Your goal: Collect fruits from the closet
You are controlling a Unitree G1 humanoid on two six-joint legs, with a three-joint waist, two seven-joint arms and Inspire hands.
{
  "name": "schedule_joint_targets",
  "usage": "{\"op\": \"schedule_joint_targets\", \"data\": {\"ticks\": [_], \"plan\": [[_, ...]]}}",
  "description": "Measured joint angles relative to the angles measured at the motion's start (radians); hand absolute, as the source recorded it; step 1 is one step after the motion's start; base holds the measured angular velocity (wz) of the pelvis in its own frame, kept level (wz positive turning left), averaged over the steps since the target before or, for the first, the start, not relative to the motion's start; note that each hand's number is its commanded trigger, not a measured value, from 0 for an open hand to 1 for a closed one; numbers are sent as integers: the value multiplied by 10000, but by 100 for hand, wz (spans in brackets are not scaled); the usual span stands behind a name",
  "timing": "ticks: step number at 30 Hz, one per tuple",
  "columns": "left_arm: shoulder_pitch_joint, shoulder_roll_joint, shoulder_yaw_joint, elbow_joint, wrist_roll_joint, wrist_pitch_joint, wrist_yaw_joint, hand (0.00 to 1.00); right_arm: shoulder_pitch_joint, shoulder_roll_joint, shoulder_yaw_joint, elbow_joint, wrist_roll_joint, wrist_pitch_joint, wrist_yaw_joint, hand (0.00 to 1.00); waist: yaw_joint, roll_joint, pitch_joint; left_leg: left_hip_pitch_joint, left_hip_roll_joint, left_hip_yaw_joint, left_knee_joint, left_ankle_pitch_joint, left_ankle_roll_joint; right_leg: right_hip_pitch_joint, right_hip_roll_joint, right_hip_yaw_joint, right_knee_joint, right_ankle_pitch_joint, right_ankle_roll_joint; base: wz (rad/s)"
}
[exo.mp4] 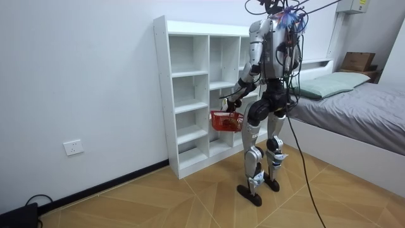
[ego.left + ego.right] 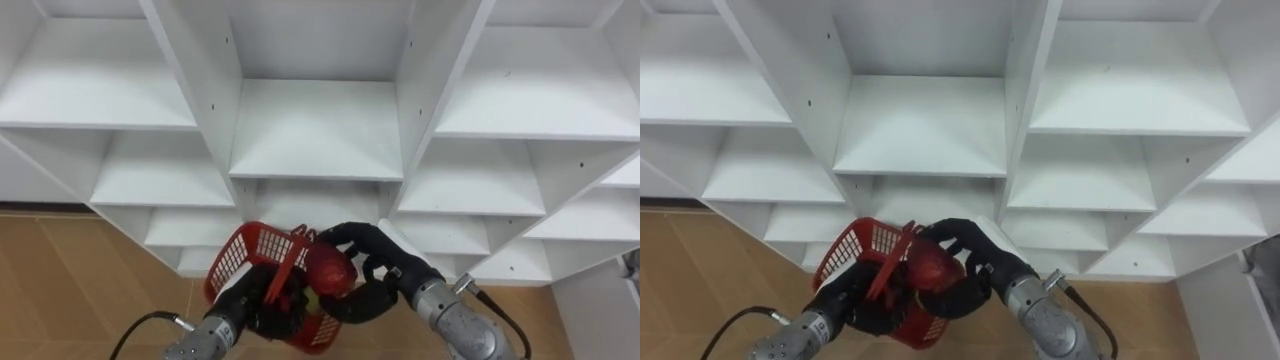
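Right hand [image 2: 385, 268] grips one red fruit [image 2: 330, 270]; left hand [image 2: 258, 305] holds one basket [image 2: 235, 255].

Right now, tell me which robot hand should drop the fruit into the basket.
Right robot hand: it grips the red fruit at the red basket's opening, while the left robot hand holds that basket.

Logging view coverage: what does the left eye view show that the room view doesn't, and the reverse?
Left eye view: the right hand curled round a red apple over the basket, and the left hand gripping the basket's handle. Room view: the robot standing before the closet, a bed at the room view's right, and a wall socket. Both: the white closet's shelves and the red basket.
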Motion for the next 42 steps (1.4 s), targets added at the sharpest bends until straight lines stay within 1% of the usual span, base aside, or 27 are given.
{"op": "schedule_joint_targets", "data": {"ticks": [5,15,24,28,29,30,31,32,39,40,42], "plan": [[0,-1,-267,51,-11,29,-134,100,-1,-1,14,5,2,0,-8,100,5,27,-4,-2,4,-3,10,0,0,6,3,-3,-5,2,-4,0],[-20,-23,-270,-11,-9,39,-205,100,0,-3,9,45,-11,6,-7,100,-6,77,-13,-197,10,-4,33,0,0,-182,1,-18,7,9,-13,0],[-101,-31,-269,-14,-11,38,-187,100,15,-8,9,86,-53,8,28,100,-56,217,-11,-229,15,-14,38,0,0,-214,-12,-73,43,22,-28,0],[-104,-47,-265,-36,-11,42,-157,100,82,9,9,204,-173,93,93,100,-99,256,-17,-238,12,-8,46,0,0,-232,-17,-70,70,21,-28,0],[-119,-87,-266,-37,-11,42,-144,100,81,25,9,358,-324,96,99,93,-100,256,-17,-237,8,-7,55,0,0,-234,-24,-60,86,20,-28,0],[-130,-118,-265,-37,-11,42,-139,100,80,28,9,446,-405,99,109,57,-99,256,-17,-237,5,-6,59,0,0,-239,-28,-51,95,20,-27,0],[-154,-170,-266,-38,-10,42,-125,100,82,50,21,583,-505,131,132,47,-81,255,-17,-250,-2,-21,70,1,1,-262,-37,-37,129,18,-25,0],[-176,-189,-266,-38,-10,41,-117,100,81,96,21,684,-652,133,130,0,-75,253,-19,-300,-5,-29,105,1,2,-309,-47,-20,155,17,-24,0],[-187,-177,-362,-32,-16,63,-131,100,39,266,-12,1368,-849,129,142,0,-207,241,-20,-385,0,-13,260,0,3,-359,-61,-11,203,12,-28,0],[-187,-181,-362,-34,-17,63,-134,100,19,386,-18,1607,-854,133,144,0,-234,236,-21,-371,0,-13,260,0,3,-343,-59,-12,200,12,-28,0],[-186,-192,-363,-85,-17,63,-139,100,33,399,-16,1795,-860,138,234,0,-267,233,-20,-374,1,-21,262,0,3,-346,-59,-19,206,13,-28,0]]}}
